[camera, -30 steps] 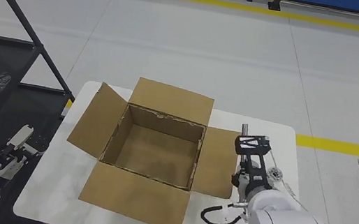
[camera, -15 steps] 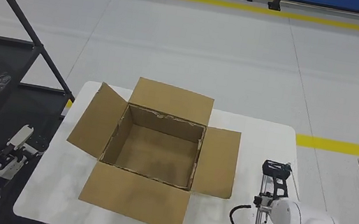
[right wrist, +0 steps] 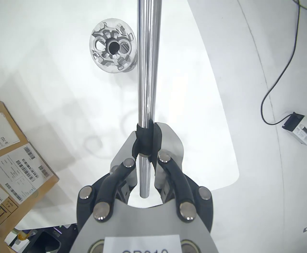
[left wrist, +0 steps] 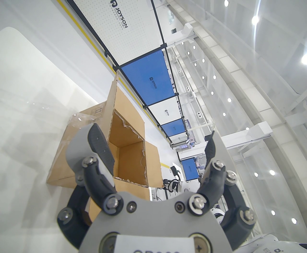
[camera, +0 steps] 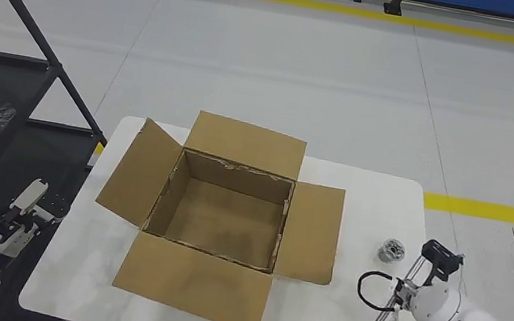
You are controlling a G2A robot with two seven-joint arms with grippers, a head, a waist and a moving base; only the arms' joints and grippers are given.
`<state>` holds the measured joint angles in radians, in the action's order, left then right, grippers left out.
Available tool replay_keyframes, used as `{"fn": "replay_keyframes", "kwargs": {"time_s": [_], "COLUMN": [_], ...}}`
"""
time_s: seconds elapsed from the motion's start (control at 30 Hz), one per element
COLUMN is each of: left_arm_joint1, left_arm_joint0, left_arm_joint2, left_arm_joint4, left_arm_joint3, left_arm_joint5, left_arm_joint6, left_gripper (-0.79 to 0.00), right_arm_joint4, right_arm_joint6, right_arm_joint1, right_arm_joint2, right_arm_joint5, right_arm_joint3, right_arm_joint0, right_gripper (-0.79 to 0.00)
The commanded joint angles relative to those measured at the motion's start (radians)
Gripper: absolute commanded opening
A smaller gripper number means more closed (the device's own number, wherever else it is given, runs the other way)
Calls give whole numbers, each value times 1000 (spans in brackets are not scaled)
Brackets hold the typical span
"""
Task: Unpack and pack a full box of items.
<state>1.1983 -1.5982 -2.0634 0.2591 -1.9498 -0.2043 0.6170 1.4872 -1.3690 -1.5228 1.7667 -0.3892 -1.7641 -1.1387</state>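
An open cardboard box stands in the middle of the white table, its flaps folded out and its inside bare. My right gripper is shut on a shiny metal rod near one end. It holds the rod over the table's right part, close to the front right corner. A round metal hub with a centre hole rests on the table beside the rod; in the top view the hub sits right of the box. My left gripper is open, off the table's left edge, facing the box.
A black frame rack stands left of the table. A black cable with a plug block lies on the floor past the table's right edge. The box's right flap lies flat, left of the hub.
My right arm has swung from beside the box's right flap out toward the table's front right corner, carrying the rod. The hub, the box and the left arm stayed put.
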Motion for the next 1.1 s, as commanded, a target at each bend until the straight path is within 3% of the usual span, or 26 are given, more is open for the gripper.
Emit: {"fn": "replay_keyframes", "kwargs": {"time_s": [0.0,0.33,0.7,0.73,0.83,1.0,1.07], "left_arm_joint1": [0,0,0,0,0,0,0], "left_arm_joint0": [0,0,0,0,0,0,-1], "left_arm_joint2": [0,0,0,0,0,0,3], "left_arm_joint4": [0,0,0,0,0,0,-5], "left_arm_joint3": [0,0,0,0,0,0,-4], "left_arm_joint5": [0,0,0,0,0,0,-2], "left_arm_joint6": [0,0,0,0,0,0,-10], "left_gripper": [0,0,0,0,0,0,0], "right_arm_joint4": [-16,-22,-58,-63,-71,-83,-88], "right_arm_joint6": [19,88,113,114,115,116,116], "right_arm_joint1": [2,15,26,27,30,34,36], "right_arm_joint2": [8,20,13,12,9,2,1], "right_arm_joint5": [7,10,36,40,49,50,47], "right_arm_joint3": [45,254,362,367,381,386,376], "right_arm_joint0": [15,116,165,167,173,177,174], "right_gripper": [-785,-785,-779,-736,-714,-517,-496]}}
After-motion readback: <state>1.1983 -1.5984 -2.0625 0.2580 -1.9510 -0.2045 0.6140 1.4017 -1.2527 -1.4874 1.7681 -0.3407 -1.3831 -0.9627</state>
